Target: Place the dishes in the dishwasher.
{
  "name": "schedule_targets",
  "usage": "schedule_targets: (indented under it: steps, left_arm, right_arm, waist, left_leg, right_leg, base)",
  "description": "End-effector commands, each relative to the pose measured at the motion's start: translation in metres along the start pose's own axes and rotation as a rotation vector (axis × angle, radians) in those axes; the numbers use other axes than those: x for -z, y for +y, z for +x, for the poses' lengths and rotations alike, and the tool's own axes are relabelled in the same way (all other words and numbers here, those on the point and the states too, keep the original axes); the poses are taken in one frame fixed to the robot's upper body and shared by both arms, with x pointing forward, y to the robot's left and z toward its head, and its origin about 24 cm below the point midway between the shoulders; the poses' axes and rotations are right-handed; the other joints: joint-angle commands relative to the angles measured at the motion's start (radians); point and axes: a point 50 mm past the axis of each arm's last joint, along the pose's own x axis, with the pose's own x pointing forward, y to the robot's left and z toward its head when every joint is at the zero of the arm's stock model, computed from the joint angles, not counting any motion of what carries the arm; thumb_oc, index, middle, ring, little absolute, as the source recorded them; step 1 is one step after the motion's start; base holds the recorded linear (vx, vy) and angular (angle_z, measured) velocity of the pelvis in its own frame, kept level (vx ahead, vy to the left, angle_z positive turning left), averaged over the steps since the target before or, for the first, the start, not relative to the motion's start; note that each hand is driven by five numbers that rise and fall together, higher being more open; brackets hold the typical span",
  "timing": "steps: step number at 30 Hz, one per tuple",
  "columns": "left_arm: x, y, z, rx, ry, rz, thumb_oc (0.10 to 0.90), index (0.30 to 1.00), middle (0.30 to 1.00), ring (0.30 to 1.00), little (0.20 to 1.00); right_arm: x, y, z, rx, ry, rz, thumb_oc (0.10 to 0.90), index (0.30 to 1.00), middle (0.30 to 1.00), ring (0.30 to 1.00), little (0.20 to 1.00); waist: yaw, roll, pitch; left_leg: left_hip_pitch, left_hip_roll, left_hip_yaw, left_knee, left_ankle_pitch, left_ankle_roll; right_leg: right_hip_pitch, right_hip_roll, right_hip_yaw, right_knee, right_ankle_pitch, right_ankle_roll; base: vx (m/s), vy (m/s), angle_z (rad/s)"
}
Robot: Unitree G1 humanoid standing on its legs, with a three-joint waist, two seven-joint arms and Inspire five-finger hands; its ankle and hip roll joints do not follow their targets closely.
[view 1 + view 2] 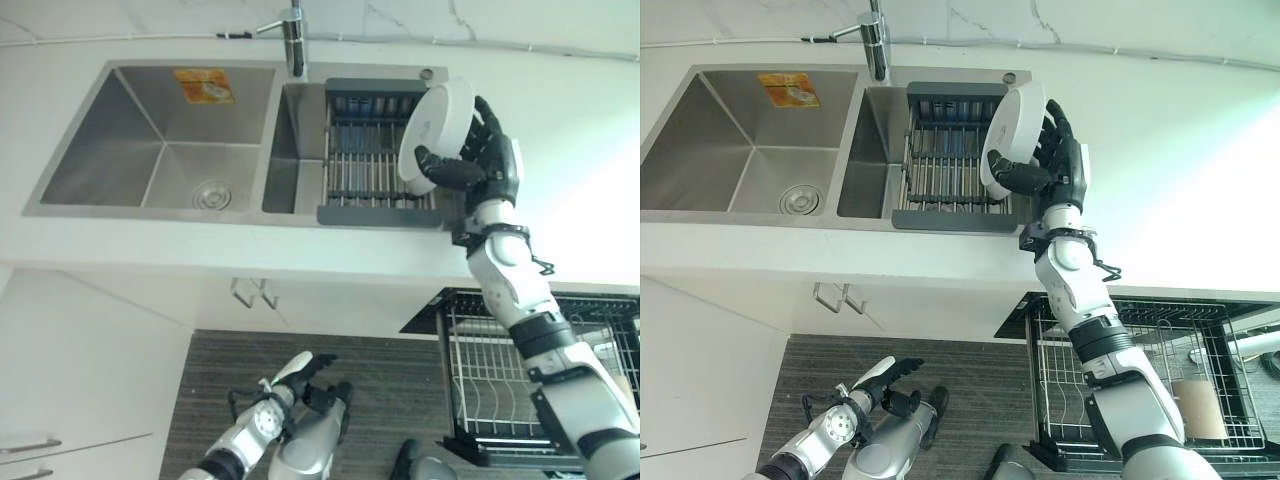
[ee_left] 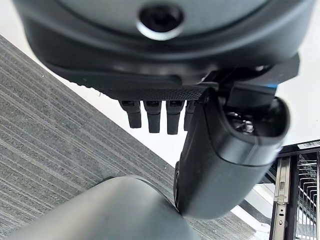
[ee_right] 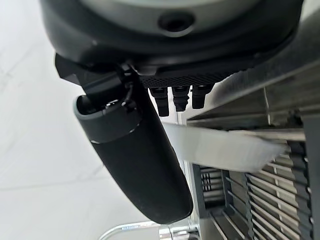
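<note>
A white round dish (image 1: 436, 128) is held tilted on edge over the right end of the dark drying rack (image 1: 362, 150) that sits in the sink's right basin. My right hand (image 1: 487, 160) holds the dish, thumb across its front and fingers behind the rim. The right wrist view shows the dish's edge (image 3: 220, 148) past the thumb (image 3: 135, 155). Below the counter, the dishwasher's wire basket (image 1: 1137, 372) stands pulled out at the lower right. My left hand (image 1: 300, 376) hangs low over the floor with relaxed fingers (image 2: 152, 118), holding nothing.
The steel sink's left basin (image 1: 160, 150) has a drain and a sticker on its back wall. A faucet (image 1: 293, 40) rises behind the divider. A beige cup (image 1: 1200, 406) stands in the dishwasher basket. White cabinet fronts with handles (image 1: 250, 292) run below the counter.
</note>
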Motion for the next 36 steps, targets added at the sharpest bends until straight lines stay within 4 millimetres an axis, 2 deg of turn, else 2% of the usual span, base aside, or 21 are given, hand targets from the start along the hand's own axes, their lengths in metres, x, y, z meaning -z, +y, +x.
schedule_targets:
  steps: [1, 7, 8, 9, 15, 17, 20, 27, 31, 36]
  left_arm:
    - [0.095, -0.067, -0.058, 0.286, 0.361, 0.191, 0.8, 0.9, 0.9, 0.9, 0.9]
    - [0.093, -0.065, -0.056, 0.286, 0.357, 0.189, 0.8, 0.9, 0.9, 0.9, 0.9]
    - [0.093, -0.064, -0.055, 0.286, 0.357, 0.189, 0.8, 0.9, 0.9, 0.9, 0.9]
    - [0.093, -0.064, -0.055, 0.285, 0.356, 0.19, 0.8, 0.9, 0.9, 0.9, 0.9]
    - [0.089, -0.064, -0.053, 0.279, 0.343, 0.197, 0.8, 0.9, 0.9, 0.9, 0.9]
    - [0.088, -0.064, -0.052, 0.278, 0.338, 0.196, 0.8, 0.9, 0.9, 0.9, 0.9]
    - [0.087, -0.066, -0.052, 0.278, 0.332, 0.197, 0.8, 0.9, 0.9, 0.9, 0.9]
    - [0.086, -0.073, -0.053, 0.285, 0.318, 0.204, 0.8, 0.9, 0.9, 0.9, 0.9]
    - [0.088, -0.082, -0.057, 0.301, 0.318, 0.206, 0.8, 0.9, 0.9, 0.9, 0.9]
    - [0.089, -0.09, -0.059, 0.317, 0.322, 0.211, 0.8, 0.9, 0.9, 0.9, 0.9]
  right_arm:
    - [-0.086, 0.02, 0.017, -0.104, -0.347, 0.05, 0.8, 0.9, 0.9, 0.9, 0.9]
    - [-0.083, 0.021, 0.019, -0.1, -0.316, 0.04, 0.8, 0.9, 0.9, 0.9, 0.9]
    - [-0.079, 0.019, 0.02, -0.088, -0.288, 0.027, 0.7, 0.749, 0.749, 0.749, 0.749]
    - [-0.075, 0.016, 0.021, -0.072, -0.266, 0.006, 0.4, 0.3, 0.3, 0.3, 0.3]
    - [-0.056, 0.008, 0.027, -0.042, -0.163, 0.012, 0.4, 0.3, 0.3, 0.3, 0.3]
    - [-0.056, 0.006, 0.027, -0.014, -0.188, -0.041, 0.4, 0.3, 0.3, 0.3, 0.3]
    - [-0.061, 0.003, 0.027, 0.06, -0.264, -0.107, 0.4, 0.3, 0.3, 0.3, 0.3]
    - [-0.072, 0.002, 0.02, 0.118, -0.426, -0.077, 0.4, 0.3, 0.3, 0.3, 0.3]
    - [-0.083, 0.012, 0.006, 0.113, -0.583, -0.003, 0.4, 0.3, 0.3, 0.3, 0.3]
    - [-0.09, 0.024, -0.01, 0.094, -0.682, 0.083, 0.4, 0.3, 0.3, 0.3, 0.3]
  waist:
    - [0.031, -0.01, -0.039]
    - [0.03, -0.007, -0.039]
    - [0.029, -0.007, -0.039]
    - [0.029, -0.007, -0.039]
    - [0.032, -0.003, -0.031]
    - [0.03, 0.002, -0.029]
    - [0.03, 0.005, -0.029]
    - [0.032, 0.01, -0.047]
    - [0.032, 0.005, -0.083]
    - [0.021, -0.003, -0.117]
  left_leg:
    - [0.079, 0.111, 0.033, -0.059, -0.107, -0.07]
    - [0.077, 0.111, 0.035, -0.059, -0.106, -0.072]
    - [0.077, 0.111, 0.034, -0.059, -0.107, -0.072]
    - [0.076, 0.111, 0.035, -0.059, -0.108, -0.072]
    - [0.074, 0.114, 0.037, -0.059, -0.103, -0.075]
    - [0.073, 0.113, 0.037, -0.059, -0.103, -0.074]
    - [0.072, 0.114, 0.041, -0.059, -0.103, -0.072]
    - [0.077, 0.117, 0.051, -0.059, -0.107, -0.071]
    - [0.096, 0.125, 0.061, -0.059, -0.118, -0.075]
    - [0.12, 0.136, 0.073, -0.059, -0.13, -0.078]
  right_leg:
    - [-0.09, -0.061, -0.038, 0.04, 0.023, 0.023]
    - [-0.092, -0.062, -0.037, 0.04, 0.022, 0.022]
    - [-0.093, -0.061, -0.036, 0.04, 0.022, 0.023]
    - [-0.094, -0.061, -0.036, 0.04, 0.022, 0.022]
    - [-0.095, -0.062, -0.039, 0.04, 0.023, 0.019]
    - [-0.096, -0.063, -0.038, 0.04, 0.024, 0.019]
    - [-0.097, -0.064, -0.039, 0.04, 0.024, 0.017]
    - [-0.088, -0.062, -0.048, 0.04, 0.016, 0.012]
    - [-0.072, -0.054, -0.057, 0.04, 0.003, 0.007]
    - [-0.057, -0.04, -0.05, 0.04, -0.013, -0.002]
  base:
    - [0.0, 0.0, 0.0]
    - [0.0, 0.0, 0.0]
    - [0.0, 0.0, 0.0]
    - [0.0, 0.0, 0.0]
    - [0.0, 0.0, 0.0]
    - [0.0, 0.0, 0.0]
    - [0.0, 0.0, 0.0]
    - [-0.04, -0.026, 0.01]
    - [-0.05, -0.088, 0.01]
    - [-0.04, -0.101, -0.03]
